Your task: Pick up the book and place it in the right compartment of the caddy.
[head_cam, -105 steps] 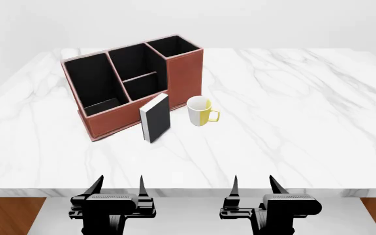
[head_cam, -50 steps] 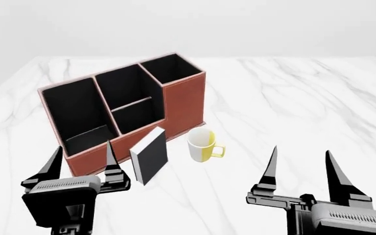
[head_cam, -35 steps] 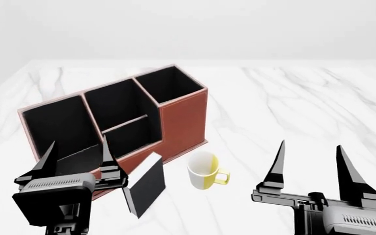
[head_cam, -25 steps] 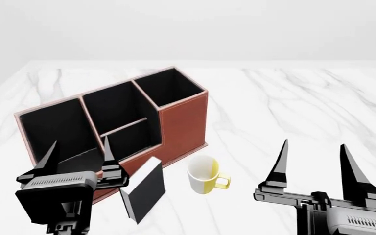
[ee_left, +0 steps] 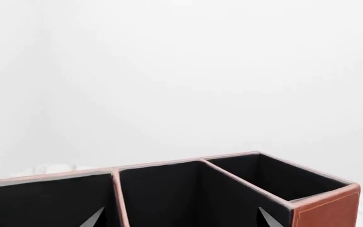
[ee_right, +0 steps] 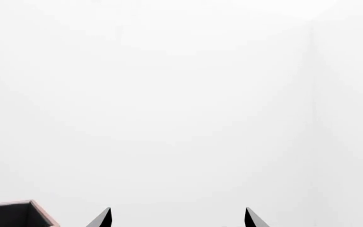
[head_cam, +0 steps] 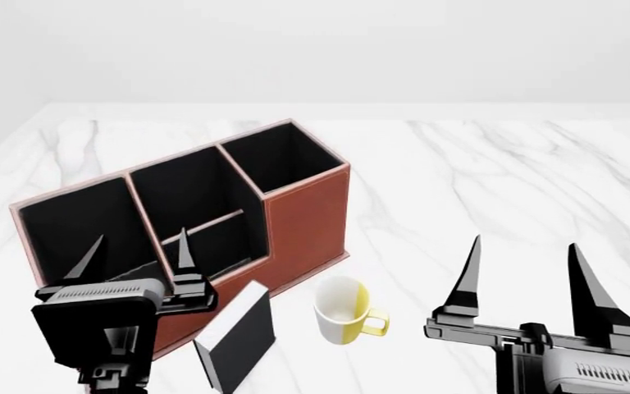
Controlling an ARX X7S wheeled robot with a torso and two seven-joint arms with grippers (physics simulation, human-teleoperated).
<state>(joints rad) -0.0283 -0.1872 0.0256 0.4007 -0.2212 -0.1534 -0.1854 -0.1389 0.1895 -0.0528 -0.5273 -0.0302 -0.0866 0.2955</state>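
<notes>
**Book sits just off your left gripper, so that's the arm to use**

In the head view the book (head_cam: 239,336) is standing upright on the marble table (head_cam: 490,180), right in front of the caddy (head_cam: 304,217) and just beside the yellow-and-white mug (head_cam: 343,310); its black cover faces forward and toward your right, white page edges along the top, so the long axis runs up and down and the thin dimension is what you'd pinch across.

Your left gripper (head_cam: 138,256) is spread wide, nothing in it; it hangs at about the height of the caddy's front wall, and the book lies to its right and lower down, close by. Your right gripper (head_cam: 525,272) is also parted and empty, but it's out past the mug, well apart from the book; so the left arm looks like the nearer one by a good margin.

The left wrist view only shows the caddy's black insides and pale rim with the fingertips (ee_left: 95,218) poking in at the edge; the book isn't in it at all, so I'd guess you need to tip down and swing toward the mug side before it shows up.

The right compartment (head_cam: 282,156) is the tall end section, empty as far as I can see, behind the book.
</notes>
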